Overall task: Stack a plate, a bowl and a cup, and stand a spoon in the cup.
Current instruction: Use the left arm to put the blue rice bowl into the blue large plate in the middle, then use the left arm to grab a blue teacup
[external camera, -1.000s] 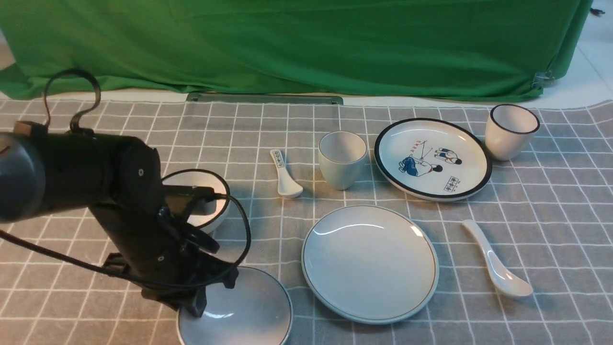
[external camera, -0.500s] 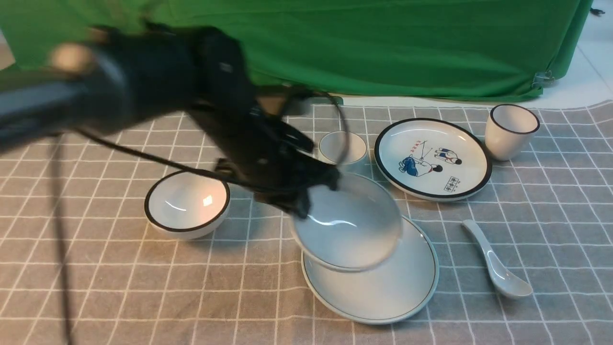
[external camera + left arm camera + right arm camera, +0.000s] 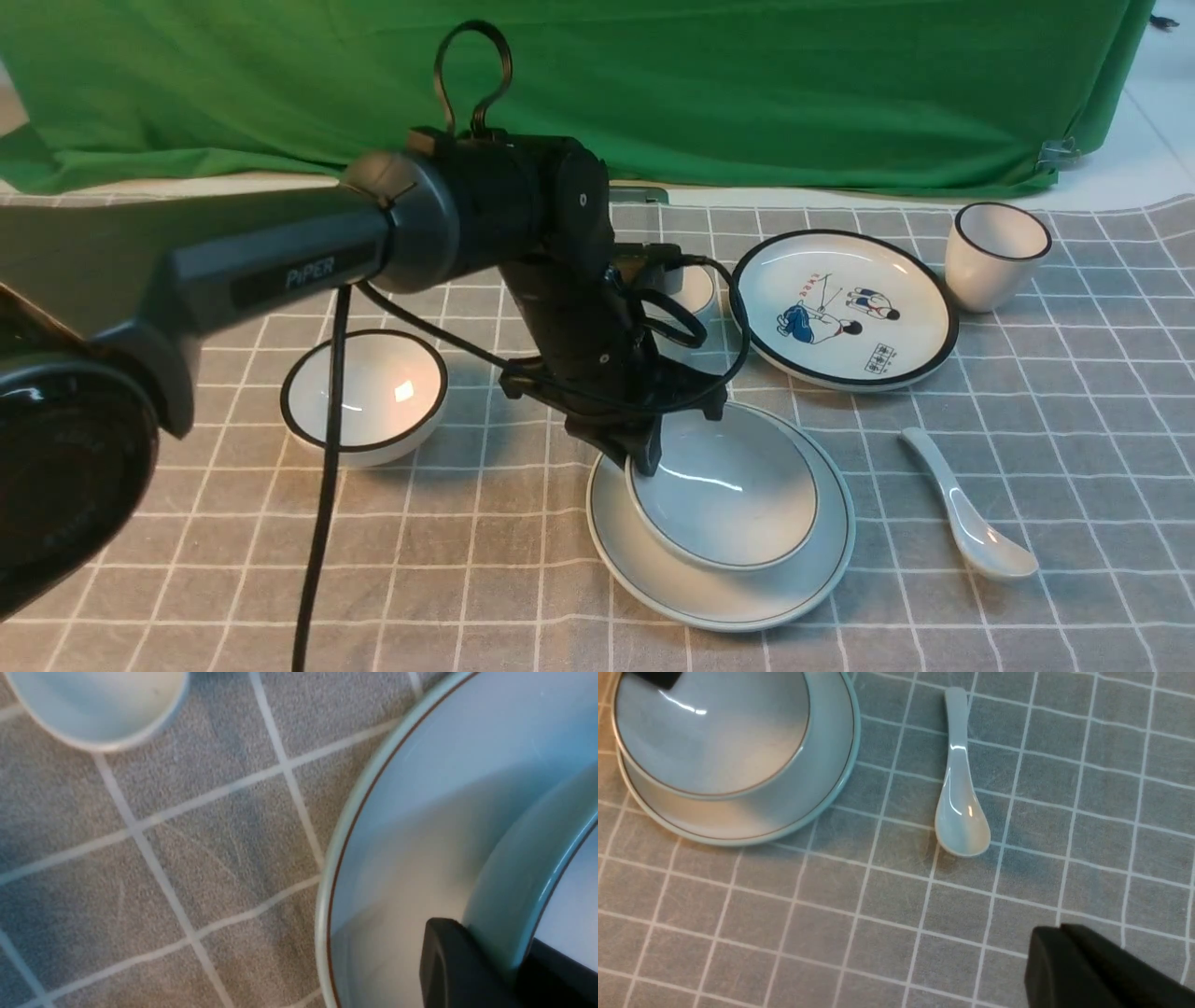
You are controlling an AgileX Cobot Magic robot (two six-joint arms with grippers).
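Observation:
The plain pale plate (image 3: 826, 560) lies at the front centre of the cloth, and the shallow bowl (image 3: 738, 504) sits inside it. My left gripper (image 3: 644, 457) is shut on the bowl's near-left rim. In the left wrist view the bowl's wall (image 3: 514, 868) is pinched between my gripper's (image 3: 500, 956) dark fingers, above the plate (image 3: 420, 812). The pale cup (image 3: 695, 291) stands behind, mostly hidden by my left arm. The long white spoon (image 3: 971, 518) lies to the right of the plate, also seen as the spoon (image 3: 962, 812) in the right wrist view. My right gripper (image 3: 1059, 933) hangs shut and empty over the cloth near it.
A deep black-rimmed bowl (image 3: 364, 392) stands to the left. At the back right are a picture plate (image 3: 845, 308) and a black-rimmed cup (image 3: 994, 257). A green backdrop (image 3: 653, 84) closes off the far edge. Grey checked cloth (image 3: 1074, 420) covers the table.
My left arm has carried the bowl from the front left, up and across to the right, and set it down into the plate. The arm now hides the short spoon and most of the cup.

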